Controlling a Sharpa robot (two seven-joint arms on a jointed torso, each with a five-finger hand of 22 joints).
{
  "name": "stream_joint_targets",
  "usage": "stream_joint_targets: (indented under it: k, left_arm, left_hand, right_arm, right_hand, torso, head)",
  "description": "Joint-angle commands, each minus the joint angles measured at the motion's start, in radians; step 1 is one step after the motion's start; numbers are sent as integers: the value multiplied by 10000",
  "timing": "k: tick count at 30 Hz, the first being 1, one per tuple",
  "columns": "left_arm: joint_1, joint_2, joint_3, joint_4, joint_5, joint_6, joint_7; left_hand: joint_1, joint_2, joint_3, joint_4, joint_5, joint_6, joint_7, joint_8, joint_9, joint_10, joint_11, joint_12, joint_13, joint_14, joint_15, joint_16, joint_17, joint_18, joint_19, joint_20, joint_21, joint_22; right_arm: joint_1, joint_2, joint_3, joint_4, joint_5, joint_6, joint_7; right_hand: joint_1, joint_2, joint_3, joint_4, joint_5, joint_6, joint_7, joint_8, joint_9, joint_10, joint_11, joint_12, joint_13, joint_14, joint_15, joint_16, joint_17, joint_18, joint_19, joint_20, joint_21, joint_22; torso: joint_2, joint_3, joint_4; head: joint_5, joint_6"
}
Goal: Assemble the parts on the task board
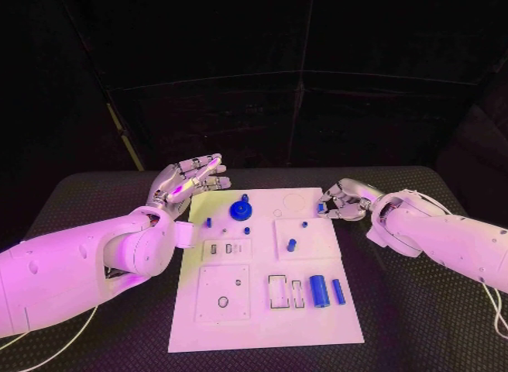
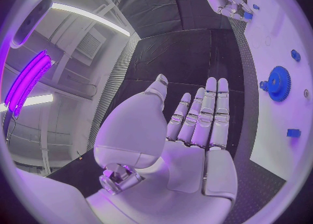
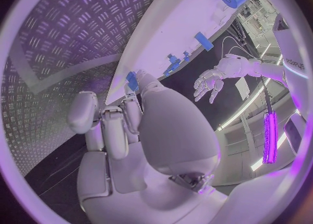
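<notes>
Blue part (image 1: 321, 207) pinched in right hand (image 1: 345, 199) fingertips at task board (image 1: 266, 325) far right edge. Blue gear (image 1: 241, 210) seated mid-board, far end. Left hand (image 1: 190, 180) raised off board's far-left corner, fingers wide, holding nil.

The head view looks down on the task board (image 1: 266, 310); both wrist views sit close behind their robot hands, sharing that board.

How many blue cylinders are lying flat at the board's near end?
2: a thick cylinder, and a thinner cylinder just right of it; none appears hidden there.
</notes>
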Motion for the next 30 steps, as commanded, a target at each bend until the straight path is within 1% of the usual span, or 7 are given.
stream_joint_targets:
  k: [1,6,10,17,23,27,30]
  left_arm:
    - [12,-3,9,17,-59,122,58]
    - [12,-9,9,20,-59,121,57]
    - [12,-14,9,22,-59,120,53]
    - [12,-45,9,24,-59,117,48]
    - [13,-54,9,9,-59,160,15]
    - [14,-46,9,-21,-59,211,-11]
    - [15,-34,9,-61,-59,283,-55]
  left_hand:
    - [33,74,29,-57,25,9,825,-48,-13,-79,21,-35,-8,-4,31,-69,-9,93,27,35,17,-9]
    - [33,74,29,-57,25,9,825,-48,-13,-79,21,-35,-8,-4,31,-69,-9,93,27,35,17,-9]
    - [33,74,29,-57,25,9,825,-48,-13,-79,21,-35,-8,-4,31,-69,-9,93,27,35,17,-9]
    - [33,74,29,-57,25,9,825,-48,-13,-79,21,-35,-8,-4,31,-69,-9,93,27,35,17,-9]
    - [31,83,27,-63,24,12,828,-54,-13,-80,22,-41,-7,-4,31,-73,-12,93,25,36,15,-11]
    - [30,84,26,-64,24,32,828,-53,-12,-80,22,-42,-7,-3,31,-74,-12,93,25,36,15,-12]
    - [16,100,15,-67,25,101,826,-50,-4,-54,14,-37,-3,34,22,-61,-10,97,31,34,18,-15]
  right_arm:
    - [2,26,-1,-1,-67,-181,-35]
    - [-9,55,-1,39,-67,-457,80]
    - [-22,37,0,166,13,-893,215]
    - [-31,-133,2,602,97,-1437,157]
    - [-29,-294,4,1552,18,-1452,-338]
    - [-28,-229,4,2295,-242,-1401,-824]
    - [-27,-39,5,2717,-498,-1181,-1150]
  right_hand:
    - [29,154,65,-46,-51,129,-27,96,19,19,-79,75,29,866,-92,68,1945,-177,0,-98,69,37]
    - [80,358,239,-132,-104,553,-196,324,80,154,-219,165,165,877,-200,82,1986,-178,22,-184,81,56]
    - [99,489,370,-215,-90,801,-333,478,123,317,-339,283,346,884,-305,92,2016,-188,63,-282,103,107]
    - [141,510,469,-326,-20,846,-380,521,128,391,-391,330,437,890,-362,99,2038,-193,78,-345,108,118]
    - [69,490,481,-326,-20,776,-353,485,106,350,-378,273,375,891,-365,101,2044,-195,77,-364,104,112]
    - [38,497,501,-327,-1,751,-346,472,97,332,-373,246,349,891,-363,100,2043,-193,67,-368,95,91]
    - [-85,404,467,-309,72,711,-326,449,79,298,-357,197,303,884,-353,89,2016,-193,58,-368,84,71]
  torso:
    - [-2,3,1]
    - [0,5,-10]
    - [4,9,-19]
    - [-23,-4,-27]
    - [-29,-17,1]
    - [-72,-11,17]
    - [-78,-11,20]
  head:
    - [9,-7]
    - [16,-14]
    - [18,-12]
    - [40,-12]
    - [-9,26]
    - [43,-16]
    - [72,-27]
